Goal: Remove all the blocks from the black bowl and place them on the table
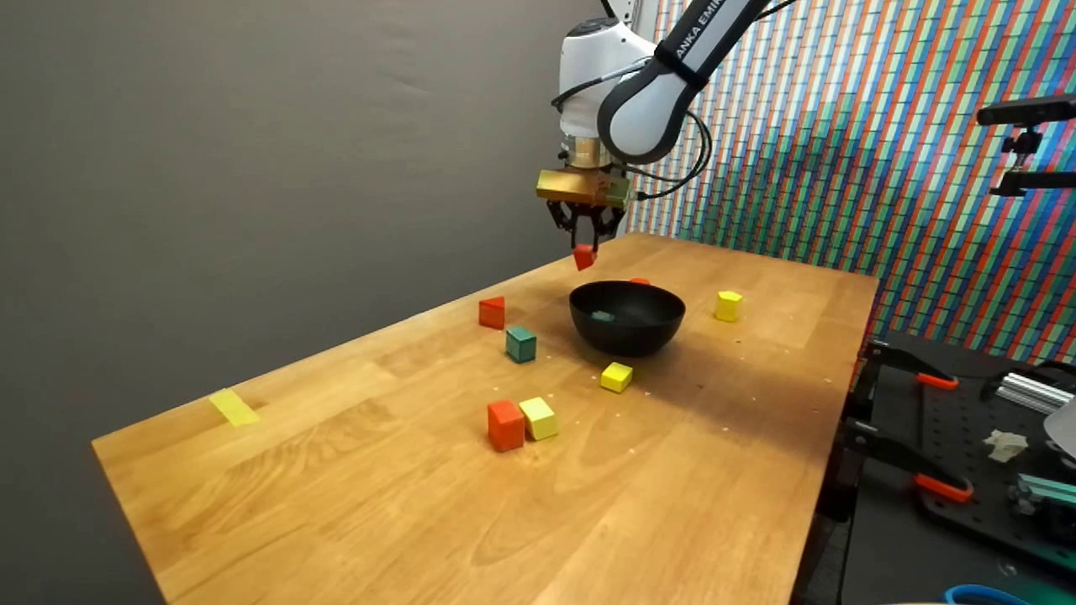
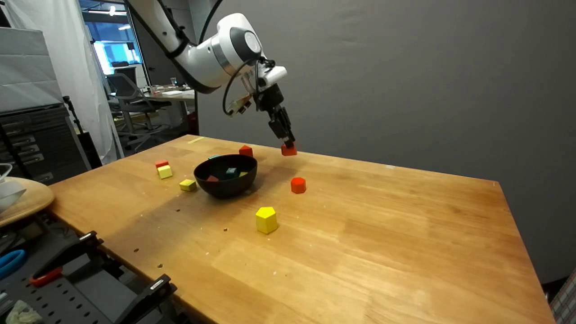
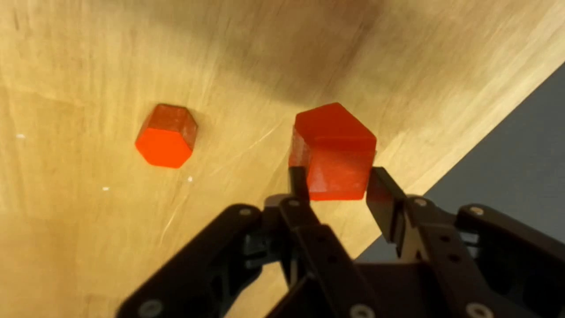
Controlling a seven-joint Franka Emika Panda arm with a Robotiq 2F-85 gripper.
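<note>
Okay, my fingers [image 3: 384, 201] pinch a red block [image 3: 340, 163]; high release near the tabletop [image 2: 382, 252] edge might bounce it off.

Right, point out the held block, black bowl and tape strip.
Held red block [image 3: 338, 160]: wrist view, lower visible face.
Black bowl [image 1: 627, 343]: in an exterior view, outer wall.
Yellow tape strip [image 1: 234, 407]: in an exterior view, top face.

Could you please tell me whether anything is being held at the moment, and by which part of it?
Yes, the tool holds a red block by two opposite sides, near its upper end, with the rest projecting below.
</note>
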